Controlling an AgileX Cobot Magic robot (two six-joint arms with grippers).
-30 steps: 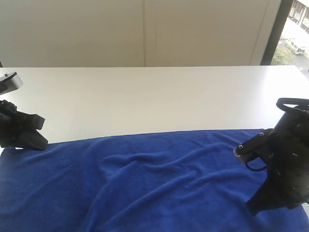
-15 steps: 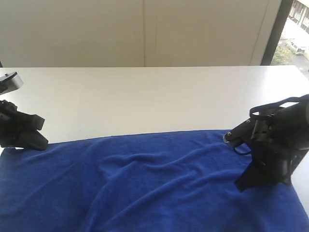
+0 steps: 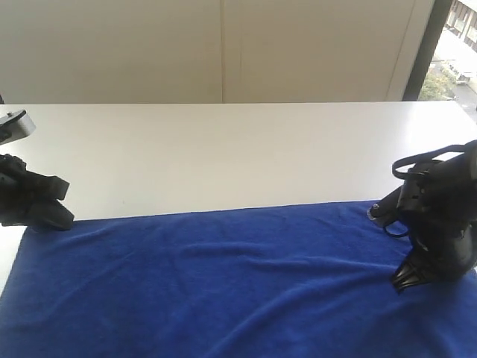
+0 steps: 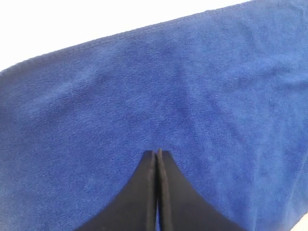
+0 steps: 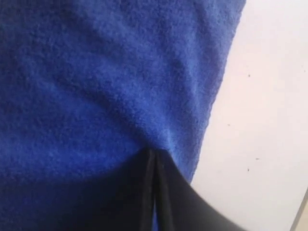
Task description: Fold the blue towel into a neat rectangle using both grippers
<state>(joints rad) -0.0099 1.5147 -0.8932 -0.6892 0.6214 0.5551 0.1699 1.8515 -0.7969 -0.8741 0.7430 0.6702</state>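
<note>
**Towel laid open, first fold not yet made**

The blue towel (image 3: pixel 223 283) lies open and nearly flat, with only shallow ripples across its middle. The bare white table (image 3: pixel 223 149) shows beyond the towel's far hem. No part of the towel is doubled over, so I judge that the folding proper is not yet begun. The step in hand looks like spreading and smoothing the towel with the shut right gripper.

The left gripper (image 4: pixel 157 154) sits at the towel's far left corner. Its jaws are pressed together, with the tips held well above the table top. The right gripper (image 5: pixel 154 153) is at the towel's right side, near the far right corner. Its jaws are likewise pressed together, just inside the side hem, where the cloth puckers slightly. I cannot tell whether either one has a nip of cloth caught between its jaws.

If the cloth is caught, the next move calls for both arms to lift together and carry the far hem over to the near hem, level with each other so the corners meet. If it is not, each must first open and pinch its corner.
</note>
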